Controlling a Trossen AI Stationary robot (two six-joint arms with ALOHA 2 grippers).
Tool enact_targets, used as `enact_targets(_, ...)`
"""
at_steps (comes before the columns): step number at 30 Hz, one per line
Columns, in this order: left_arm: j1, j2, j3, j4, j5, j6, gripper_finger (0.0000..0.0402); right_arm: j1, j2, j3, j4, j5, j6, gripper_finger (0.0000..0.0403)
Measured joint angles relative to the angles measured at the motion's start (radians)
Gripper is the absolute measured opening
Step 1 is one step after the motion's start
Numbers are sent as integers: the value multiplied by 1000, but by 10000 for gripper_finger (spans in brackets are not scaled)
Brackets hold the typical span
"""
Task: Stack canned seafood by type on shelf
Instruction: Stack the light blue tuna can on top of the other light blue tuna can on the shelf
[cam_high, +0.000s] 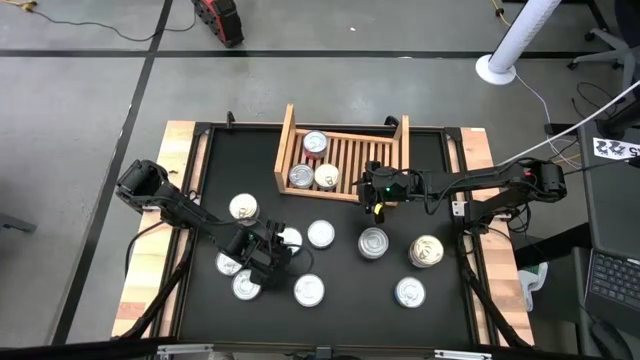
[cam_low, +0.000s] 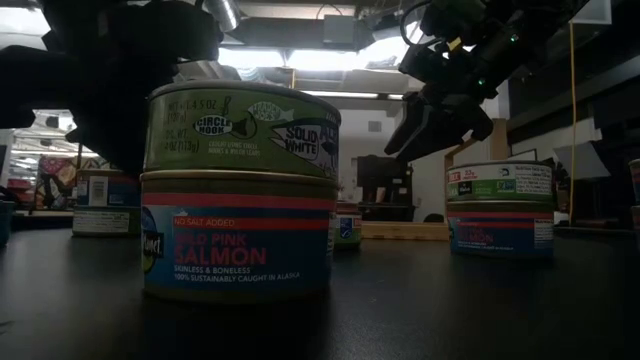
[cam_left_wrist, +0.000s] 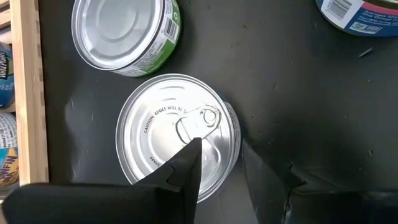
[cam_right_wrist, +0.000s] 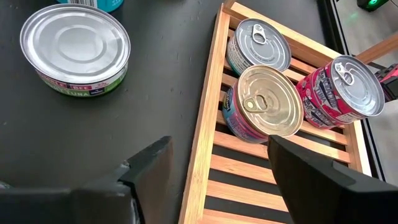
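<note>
Three tins on shelf: you already have three seafood tins (cam_right_wrist: 264, 102) on the slats of the wooden shelf (cam_high: 343, 152), one of them with a pink label (cam_right_wrist: 339, 90); the rest are scattered on the black worktop (cam_high: 340, 270).
Left gripper: your left gripper (cam_left_wrist: 217, 177) sits low over a pull-tab tin (cam_left_wrist: 177, 134), fingers apart, one finger above the lid and one outside the rim; nothing is clamped yet.
Right gripper: your right gripper (cam_right_wrist: 214, 168) hangs over the shelf's near edge board, fingers wide apart and empty.
Risk, left: closing as you stand would likely pinch rim and lid off-centre, so the tin could skid or tip; the green-labelled tin (cam_left_wrist: 127, 34) beside it could get nudged.
Risk, right: descending here, a finger may strike the edge board and shove the shelf.
Risk, sorting: lids look alike from above, so types may get mixed.
Orientation: the tins stand flat, lids up, axis vertical; the shelf's long axis runs across the worktop, left to right.
</note>
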Motion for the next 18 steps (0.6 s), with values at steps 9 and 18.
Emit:
enact_targets(9,0,30,0,7,4,2,111,0,0,0,0,0,0,262)
enact_targets(18,-1,71,1,16,-36,32,110,0,0,0,0,0,0,262)
